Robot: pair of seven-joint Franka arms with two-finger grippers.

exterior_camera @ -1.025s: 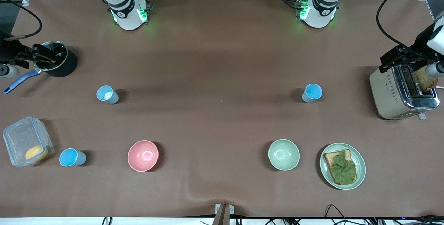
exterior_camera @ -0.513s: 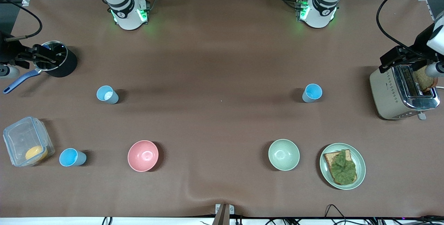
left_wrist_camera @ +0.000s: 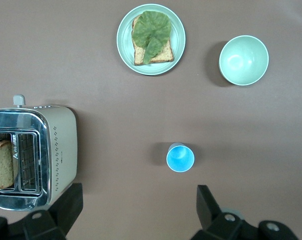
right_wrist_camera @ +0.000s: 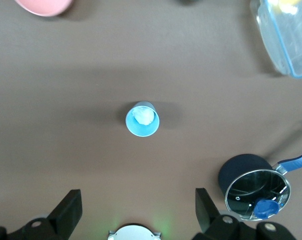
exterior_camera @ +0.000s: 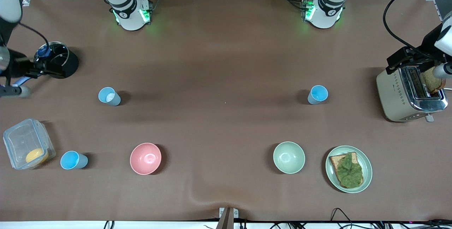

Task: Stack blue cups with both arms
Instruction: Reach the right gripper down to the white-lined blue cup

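Observation:
Three blue cups stand upright and apart. One cup [exterior_camera: 317, 94] stands toward the left arm's end and also shows in the left wrist view [left_wrist_camera: 180, 157]. A second cup [exterior_camera: 109, 96], with something white inside, stands toward the right arm's end and shows in the right wrist view [right_wrist_camera: 142, 119]. The third cup [exterior_camera: 73, 160] stands nearer the camera, beside a clear box. My left gripper [left_wrist_camera: 137, 210] is open and empty, high over the bare table near the first cup. My right gripper [right_wrist_camera: 136, 210] is open and empty, high over the table near its own base. Both grippers show in the front view.
A pink bowl [exterior_camera: 145, 158] and a pale green bowl [exterior_camera: 289, 157] stand near the camera. A plate with toast and lettuce [exterior_camera: 348, 169] stands beside the green bowl. A toaster [exterior_camera: 409, 94], a black pot [exterior_camera: 58, 63] and a clear box [exterior_camera: 26, 142] stand at the table's ends.
My right gripper has moved lower. The cups and my left arm have not moved.

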